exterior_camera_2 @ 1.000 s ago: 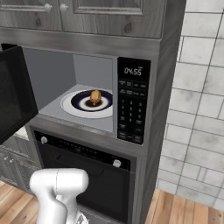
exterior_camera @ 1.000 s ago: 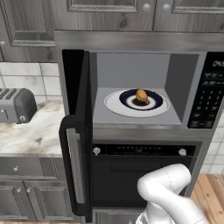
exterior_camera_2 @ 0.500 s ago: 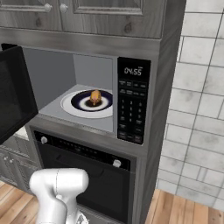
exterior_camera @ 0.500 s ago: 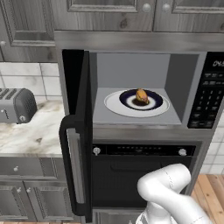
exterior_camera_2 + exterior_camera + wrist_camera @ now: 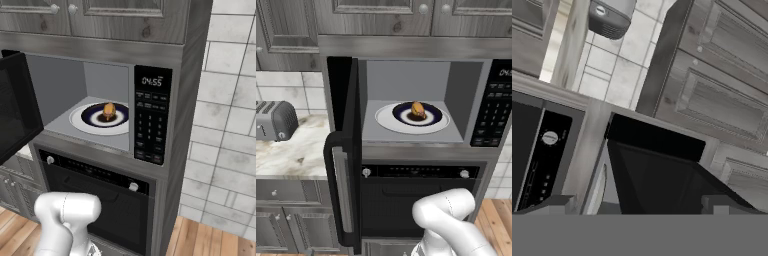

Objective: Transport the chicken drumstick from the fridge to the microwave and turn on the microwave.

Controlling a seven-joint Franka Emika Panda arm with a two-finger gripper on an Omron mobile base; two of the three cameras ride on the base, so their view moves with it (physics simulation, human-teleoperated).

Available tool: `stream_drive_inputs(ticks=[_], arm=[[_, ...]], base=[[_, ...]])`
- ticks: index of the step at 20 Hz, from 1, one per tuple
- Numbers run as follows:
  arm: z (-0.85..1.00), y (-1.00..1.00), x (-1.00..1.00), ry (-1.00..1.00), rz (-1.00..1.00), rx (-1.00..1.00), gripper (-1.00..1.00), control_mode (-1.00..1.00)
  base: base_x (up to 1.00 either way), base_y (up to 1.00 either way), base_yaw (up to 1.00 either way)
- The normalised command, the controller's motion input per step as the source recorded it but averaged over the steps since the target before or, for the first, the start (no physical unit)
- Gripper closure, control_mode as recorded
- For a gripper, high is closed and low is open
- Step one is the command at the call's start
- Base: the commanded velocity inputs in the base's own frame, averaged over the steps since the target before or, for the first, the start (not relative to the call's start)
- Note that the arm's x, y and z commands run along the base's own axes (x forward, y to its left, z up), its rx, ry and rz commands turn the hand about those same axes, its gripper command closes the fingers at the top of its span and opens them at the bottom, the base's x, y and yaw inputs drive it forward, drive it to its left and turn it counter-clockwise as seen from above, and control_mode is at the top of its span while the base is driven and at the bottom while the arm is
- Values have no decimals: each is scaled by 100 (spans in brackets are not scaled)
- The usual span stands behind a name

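Note:
The chicken drumstick point(image 5: 417, 108) point(image 5: 109, 109) lies on a dark blue plate point(image 5: 431, 116) point(image 5: 92, 114), which rests on the white turntable point(image 5: 387, 119) point(image 5: 78, 121) inside the microwave point(image 5: 456, 100) point(image 5: 151, 120). The microwave's dark door point(image 5: 351, 150) point(image 5: 17, 115) point(image 5: 657, 170) stands swung open to the left, with its long handle point(image 5: 336, 185) facing out. My gripper point(image 5: 639, 206) is open and holds nothing. It is low in front of the oven, and the hand view looks up along the open door, with its fingertips point(image 5: 557, 204) far apart. The fridge is out of view.
Below the microwave is a black oven point(image 5: 416, 200) point(image 5: 100, 195) with knobs point(image 5: 550, 137). A grey toaster point(image 5: 276, 120) point(image 5: 612, 17) stands on the marble counter point(image 5: 291, 155) at the left. Grey cabinets hang above, and a tiled wall point(image 5: 225, 125) is at the right.

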Motion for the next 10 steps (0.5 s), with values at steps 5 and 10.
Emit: stream_drive_inputs(ticks=[5, 10], arm=[[-18, 35, 40, -1, -7, 0, -100, -100], [-6, 19, 39, 0, -10, 0, -100, -100]], base=[[0, 0, 0], [0, 0, 0]])
